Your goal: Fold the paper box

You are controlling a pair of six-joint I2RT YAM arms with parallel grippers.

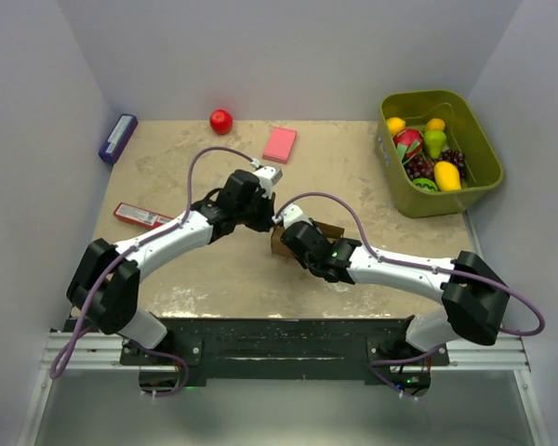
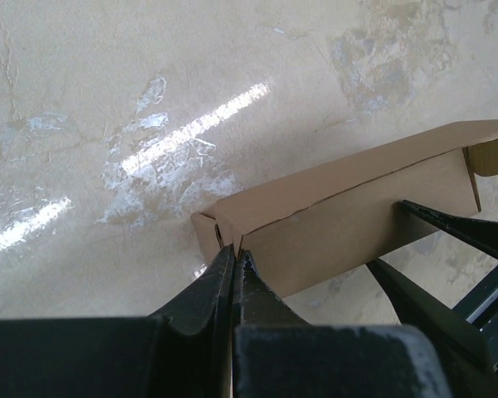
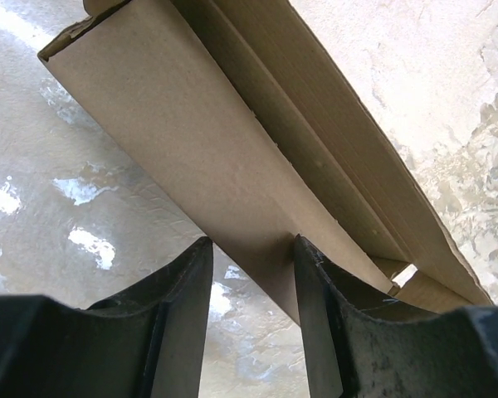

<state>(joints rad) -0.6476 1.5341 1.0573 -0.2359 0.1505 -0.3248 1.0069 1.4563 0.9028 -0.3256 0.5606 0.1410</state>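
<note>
From above, the paper box (image 1: 329, 229) was seen near the middle of the bench (image 1: 353, 158), mostly hidden beneath the two wrists. Its long axis ran roughly left to right. The left end effector (image 1: 271, 213) was met at its left end and the right end effector (image 1: 294, 233) at its near side, so both arms were equally close. A pink block (image 1: 280, 144), a red ball (image 1: 221, 121), a purple box (image 1: 118, 137), a red packet (image 1: 141, 216) and a green bin (image 1: 488, 177) of toy fruit were set well apart from it; nothing was seen in the way.

In the left wrist view, the left end effector (image 2: 235, 249) was pressed together, with a thin flap at the box (image 2: 349, 207) end pinched. The right end effector (image 2: 386, 235) was seen further along the wall.

In the right wrist view, the right end effector (image 3: 247, 264) was partly spread astride the box (image 3: 183, 141) side wall. Whether its pads pressed on the cardboard could not be told.
</note>
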